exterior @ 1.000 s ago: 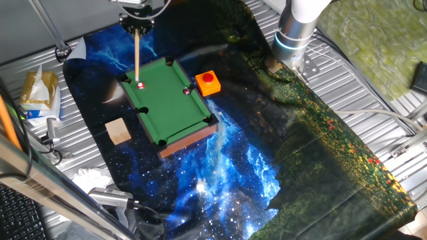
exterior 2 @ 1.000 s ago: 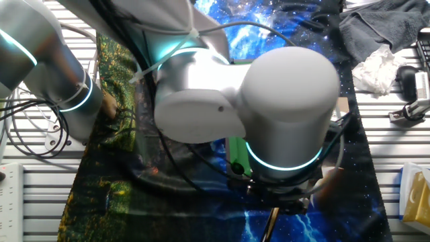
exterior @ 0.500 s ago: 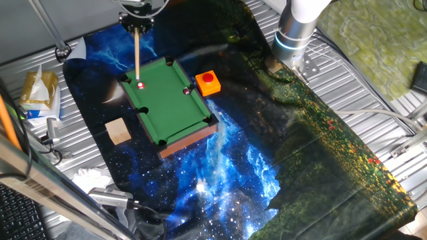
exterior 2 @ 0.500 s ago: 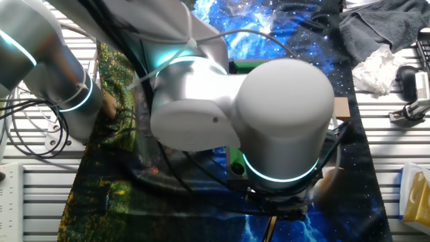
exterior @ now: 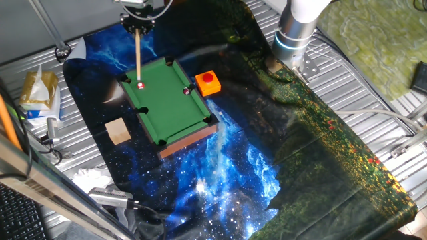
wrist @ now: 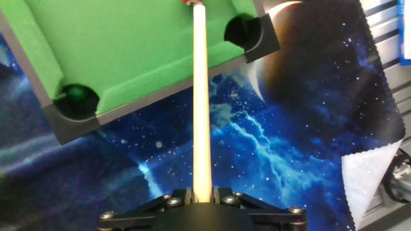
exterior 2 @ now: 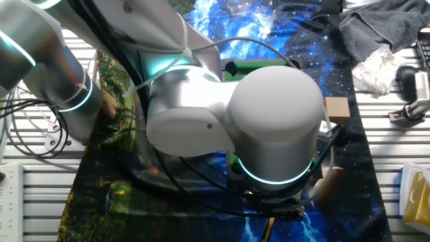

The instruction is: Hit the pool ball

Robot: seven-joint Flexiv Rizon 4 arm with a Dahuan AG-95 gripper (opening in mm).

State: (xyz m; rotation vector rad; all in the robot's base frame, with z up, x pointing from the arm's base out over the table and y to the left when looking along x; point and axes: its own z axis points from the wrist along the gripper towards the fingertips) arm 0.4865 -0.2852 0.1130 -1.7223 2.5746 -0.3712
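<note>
Cue [exterior: 137,57] clamped between the closed fingers of the gripper [exterior: 138,25], shaft running from the hand down over the near rail of the green mini pool table [exterior: 170,101] onto the felt. Progress, as judged from the frames: grasp and aiming look done, strike not yet delivered. In one fixed view the cue tip sits at, or just short of, the pool ball [exterior: 141,85], a tiny red ball with a white spot lying on the felt near the end rail closest to the hand; contact versus a hair of gap cannot be resolved at this size. Hand view agrees: the pale cue [wrist: 200,102] leaves the gripper [wrist: 201,196] straight ahead, crosses the rail between two corner pockets, and ends at a sliver of red, the ball [wrist: 187,2], cut off by the top edge of the frame. So the ball lies directly along the cue line, a cue's length ahead of the fingers. A darker ball [exterior: 186,91] rests beside the side pocket on the far long rail (not the target), with the red button on its orange base [exterior: 208,82] just outside that rail. The other fixed view is mostly arm housing and adds nothing on the ball. Remaining: a short push along the cue axis.
</note>
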